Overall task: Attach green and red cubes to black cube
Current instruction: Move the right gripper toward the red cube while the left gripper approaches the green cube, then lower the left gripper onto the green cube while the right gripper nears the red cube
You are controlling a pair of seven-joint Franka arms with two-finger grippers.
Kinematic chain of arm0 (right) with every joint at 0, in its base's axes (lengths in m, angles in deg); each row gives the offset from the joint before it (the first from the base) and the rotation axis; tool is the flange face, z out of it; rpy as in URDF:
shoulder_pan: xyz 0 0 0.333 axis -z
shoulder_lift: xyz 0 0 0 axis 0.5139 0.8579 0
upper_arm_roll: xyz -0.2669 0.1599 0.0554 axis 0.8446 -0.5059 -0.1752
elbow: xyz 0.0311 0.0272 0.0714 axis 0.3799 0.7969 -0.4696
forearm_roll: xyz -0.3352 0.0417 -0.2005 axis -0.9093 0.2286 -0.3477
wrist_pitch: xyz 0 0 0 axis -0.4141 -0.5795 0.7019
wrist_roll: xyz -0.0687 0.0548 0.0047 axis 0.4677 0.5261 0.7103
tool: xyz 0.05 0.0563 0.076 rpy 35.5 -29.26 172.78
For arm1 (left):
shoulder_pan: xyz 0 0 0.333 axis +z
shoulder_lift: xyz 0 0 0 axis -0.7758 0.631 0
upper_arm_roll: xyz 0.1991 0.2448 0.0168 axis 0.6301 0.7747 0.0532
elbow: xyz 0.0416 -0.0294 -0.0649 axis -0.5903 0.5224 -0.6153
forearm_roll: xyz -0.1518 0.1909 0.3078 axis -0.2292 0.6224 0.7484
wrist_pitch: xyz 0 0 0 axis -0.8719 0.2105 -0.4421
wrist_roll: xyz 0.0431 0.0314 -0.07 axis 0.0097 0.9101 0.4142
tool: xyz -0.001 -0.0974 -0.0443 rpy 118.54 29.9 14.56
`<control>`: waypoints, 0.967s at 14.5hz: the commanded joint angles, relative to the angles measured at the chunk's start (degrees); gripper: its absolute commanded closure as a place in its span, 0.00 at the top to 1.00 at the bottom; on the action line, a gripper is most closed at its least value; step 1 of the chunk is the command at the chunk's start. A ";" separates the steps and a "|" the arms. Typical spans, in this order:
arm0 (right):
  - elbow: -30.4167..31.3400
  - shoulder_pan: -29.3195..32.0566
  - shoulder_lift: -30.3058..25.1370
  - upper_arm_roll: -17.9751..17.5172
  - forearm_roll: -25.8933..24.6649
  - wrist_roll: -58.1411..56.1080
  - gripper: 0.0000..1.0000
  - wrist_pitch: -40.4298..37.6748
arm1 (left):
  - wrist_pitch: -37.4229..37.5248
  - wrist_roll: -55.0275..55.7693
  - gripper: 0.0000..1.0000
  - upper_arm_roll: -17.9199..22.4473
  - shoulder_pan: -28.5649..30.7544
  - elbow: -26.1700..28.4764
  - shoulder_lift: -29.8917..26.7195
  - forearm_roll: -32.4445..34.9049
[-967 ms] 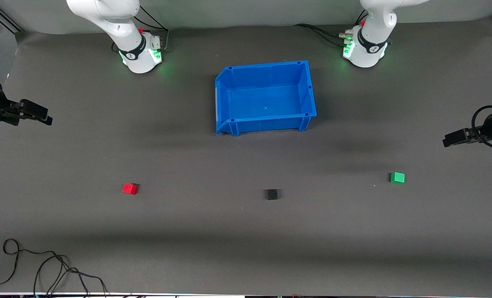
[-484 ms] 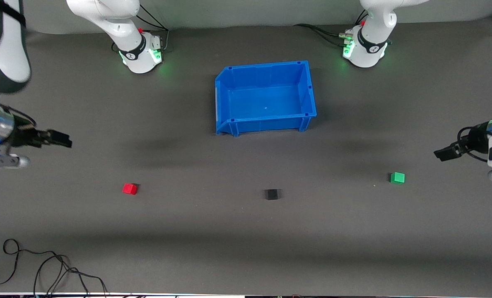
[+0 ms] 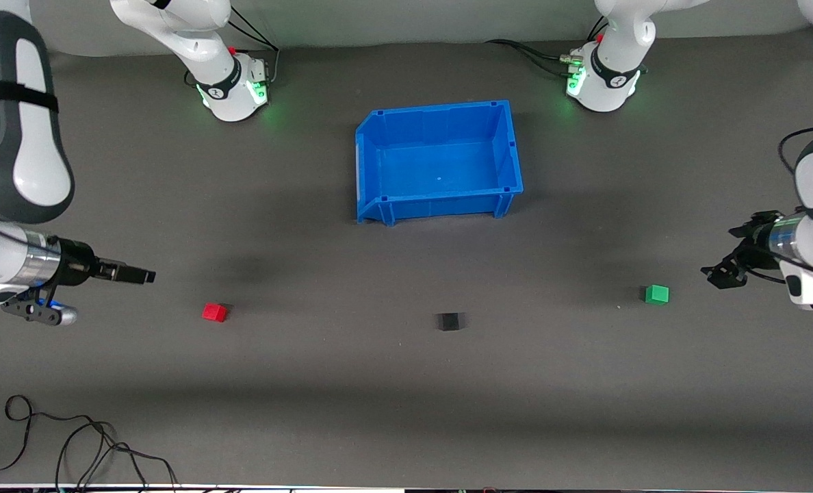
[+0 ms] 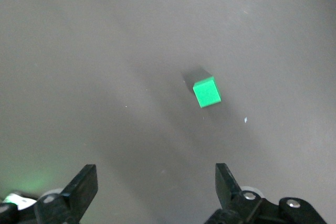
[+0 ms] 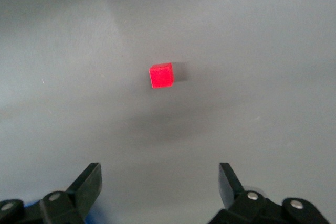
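Black cube [image 3: 449, 321] sits low-centre in the front view, untouched, with both grippers spread and empty.

Largest first: the grey mat [image 3: 406, 383] is flat, matte and dull, so the black cube barely stands out against it and could be misjudged. The blue bin [image 3: 439, 159], upper centre, is hard moulded plastic, open-topped and empty. The right gripper [image 3: 127, 274], mid-frame at the front view's left edge, hangs over the mat near the red cube [image 3: 214, 312]; the left gripper [image 3: 721, 274], at the right edge, hangs over the mat near the green cube [image 3: 656, 294]. In both wrist views the fingers stand wide apart with the cubes [image 4: 206, 92] [image 5: 161, 75] ahead, not between them. All three cubes are tiny, sharp-edged and matte; an off-centre closing could likely nudge one aside or twist it.
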State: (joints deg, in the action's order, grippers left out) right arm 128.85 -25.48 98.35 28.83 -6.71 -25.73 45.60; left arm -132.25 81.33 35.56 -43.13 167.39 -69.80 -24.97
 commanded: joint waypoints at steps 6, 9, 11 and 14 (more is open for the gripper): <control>-6.14 1.50 5.63 0.63 2.45 29.95 0.99 0.29 | -21.05 22.06 0.99 -0.16 0.51 7.20 7.10 0.28; -8.07 1.33 8.79 0.98 0.77 30.47 1.00 0.47 | -31.32 22.16 0.99 -0.16 0.51 11.68 9.30 0.37; -9.83 1.42 10.90 0.98 1.38 36.49 1.00 3.00 | -33.89 21.99 0.99 -0.16 0.42 11.51 11.67 0.81; -9.58 0.54 12.75 0.98 1.74 48.03 1.00 8.81 | -35.22 21.29 0.97 -0.07 -0.10 11.60 13.08 1.51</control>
State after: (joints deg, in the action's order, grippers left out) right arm 121.34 -24.25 108.88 29.84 -5.34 15.86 52.68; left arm -166.61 101.94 35.51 -42.74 178.29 -56.52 -24.83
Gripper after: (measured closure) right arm 0.000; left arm 0.022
